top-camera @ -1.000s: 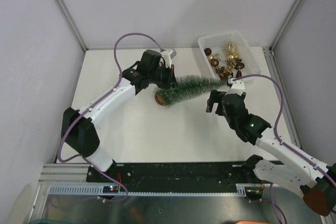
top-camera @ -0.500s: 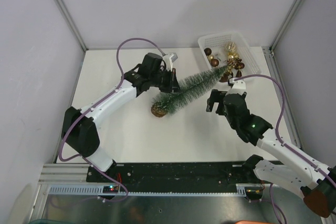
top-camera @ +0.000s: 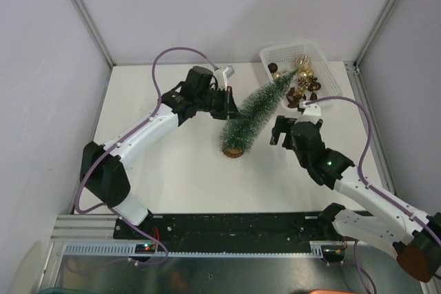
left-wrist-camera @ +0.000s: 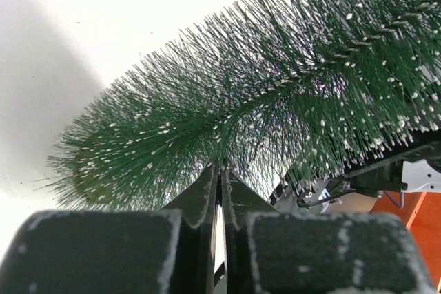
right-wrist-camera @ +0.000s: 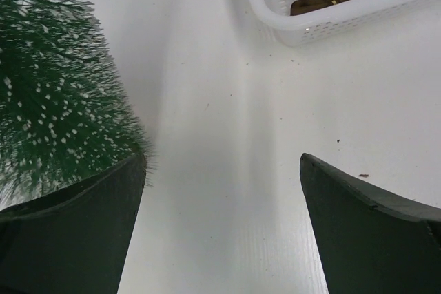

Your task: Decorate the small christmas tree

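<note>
Fingers of the left arm, the left fingers [top-camera: 230, 105], are clenched on the small christmas tree [top-camera: 252, 113] in the overhead view, gripping it partway up from the side. We see the tree tilted over the white surface [top-camera: 172, 163], its wooden base [top-camera: 233, 150] low near the middle and its tip reaching toward the white basket [top-camera: 289, 47] of baubles [top-camera: 304, 78]. Just beside the tree, the right fingers [top-camera: 278, 132] stand released and hold nothing. From the left wrist, we see both fingers nearly pressed together, tips buried in frosted bristles at the stem. From the right wrist, we see bare surface between the spread fingers, bristles at left, and the basket's corner at the upper right.
</note>
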{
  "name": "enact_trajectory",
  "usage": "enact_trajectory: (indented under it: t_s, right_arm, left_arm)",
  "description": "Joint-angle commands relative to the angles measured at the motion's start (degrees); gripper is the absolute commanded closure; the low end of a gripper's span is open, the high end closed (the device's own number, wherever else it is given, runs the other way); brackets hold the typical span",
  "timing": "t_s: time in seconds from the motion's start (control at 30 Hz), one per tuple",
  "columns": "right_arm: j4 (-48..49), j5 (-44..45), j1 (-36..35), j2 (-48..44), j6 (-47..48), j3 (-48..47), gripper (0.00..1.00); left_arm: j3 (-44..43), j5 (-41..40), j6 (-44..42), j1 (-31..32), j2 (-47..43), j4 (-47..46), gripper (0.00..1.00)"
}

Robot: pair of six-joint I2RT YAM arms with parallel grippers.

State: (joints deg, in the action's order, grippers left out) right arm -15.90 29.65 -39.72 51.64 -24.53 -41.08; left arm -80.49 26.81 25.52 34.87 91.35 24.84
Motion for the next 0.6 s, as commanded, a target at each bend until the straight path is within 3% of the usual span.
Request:
enact_trajectory:
  t_s: [0.0, 0.57]
  right_arm:
    - [5.11, 3.92, 0.41, 2.96, 2.58, -0.05, 0.02]
    - [12.35, 2.34, 2.19, 7.35, 2.65, -0.13, 0.03]
  left_arm:
    - [-0.08, 3.03, 0.2, 0.89, -4.09, -1.72, 0.94]
    - [14.15, 8.76, -5.08, 1.11, -14.51, -2.25, 0.83]
